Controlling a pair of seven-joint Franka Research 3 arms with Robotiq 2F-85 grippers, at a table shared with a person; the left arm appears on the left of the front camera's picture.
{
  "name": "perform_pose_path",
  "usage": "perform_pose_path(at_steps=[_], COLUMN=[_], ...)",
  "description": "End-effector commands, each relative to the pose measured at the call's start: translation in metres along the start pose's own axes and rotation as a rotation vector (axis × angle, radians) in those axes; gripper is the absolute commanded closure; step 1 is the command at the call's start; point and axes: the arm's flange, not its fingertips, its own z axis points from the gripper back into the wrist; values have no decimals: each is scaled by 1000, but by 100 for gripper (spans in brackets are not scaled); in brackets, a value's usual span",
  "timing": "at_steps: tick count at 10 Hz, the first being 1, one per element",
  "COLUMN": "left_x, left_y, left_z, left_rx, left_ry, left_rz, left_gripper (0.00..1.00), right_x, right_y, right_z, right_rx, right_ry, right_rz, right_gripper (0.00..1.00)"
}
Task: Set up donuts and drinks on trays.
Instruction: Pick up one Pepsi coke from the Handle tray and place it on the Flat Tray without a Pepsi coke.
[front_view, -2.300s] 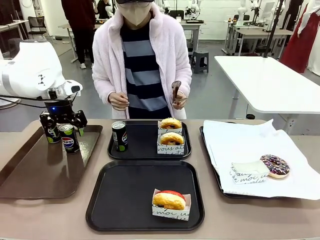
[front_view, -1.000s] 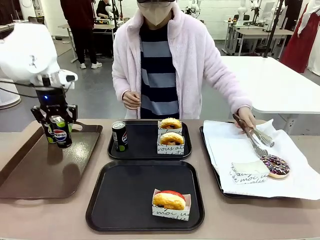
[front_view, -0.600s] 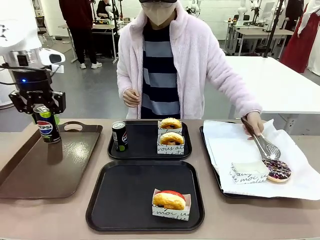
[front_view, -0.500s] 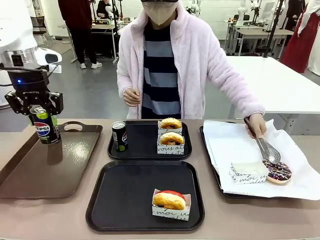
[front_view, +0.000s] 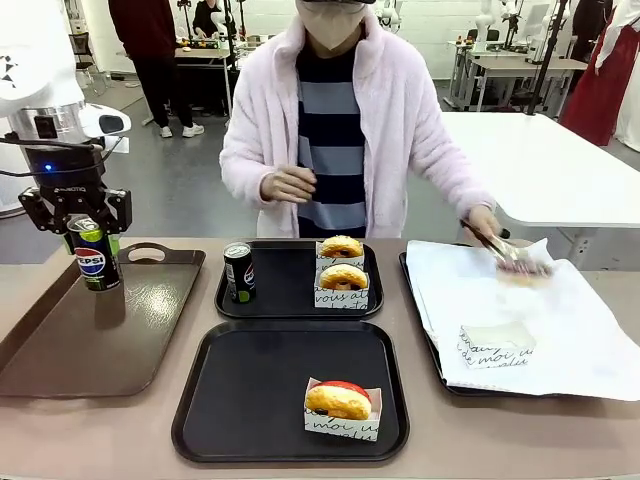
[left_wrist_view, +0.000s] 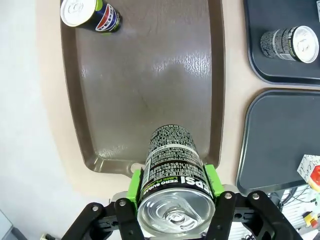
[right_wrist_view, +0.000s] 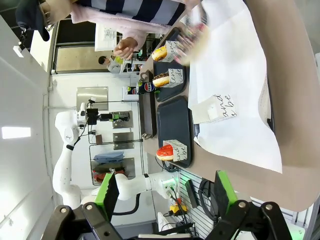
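My left gripper (front_view: 88, 235) is shut on a black Pepsi can (front_view: 92, 265), which hangs upright above the near half of the glossy brown tray (front_view: 120, 350). From the left wrist, the can (left_wrist_view: 172, 150) sits between the green pads. The far black tray (front_view: 290, 305) carries a second can (front_view: 238, 272) and two sleeved donuts (front_view: 342, 247) (front_view: 344, 277). On the near black tray (front_view: 250, 400) lies a red-iced donut (front_view: 340, 400). The person's tongs (front_view: 505, 255) hold a blurred donut above the white paper. My right gripper (right_wrist_view: 165, 192) is open and off to the side of the table.
Another can (left_wrist_view: 90, 15) stands at one end of the brown tray. An empty paper sleeve (front_view: 497, 343) lies on the white-paper-lined tray (front_view: 425, 330) at the right. The person stands at the far edge, one hand held at the chest.
My left gripper lifted the can off the brown tray and carried it up and left. The person's tongs picked the chocolate donut off the paper and raised it.
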Motion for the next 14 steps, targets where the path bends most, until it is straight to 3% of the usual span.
perform_pose_path(at_steps=[1,9,14], left_x=[-9,-58,-65], left_y=[-18,-162,-218], left_z=[7,0,-19], left_rx=[-41,-8,-17], left_ry=[-28,-122,-87], left_rz=[-30,-307,-400], left_gripper=[41,41,41], right_x=[1,1,1], right_y=[1,1,1], right_z=[0,0,0], right_rx=[15,15,15], right_ry=[-4,-4,-4], right_rz=[9,9,9], right_gripper=[0,0,0])
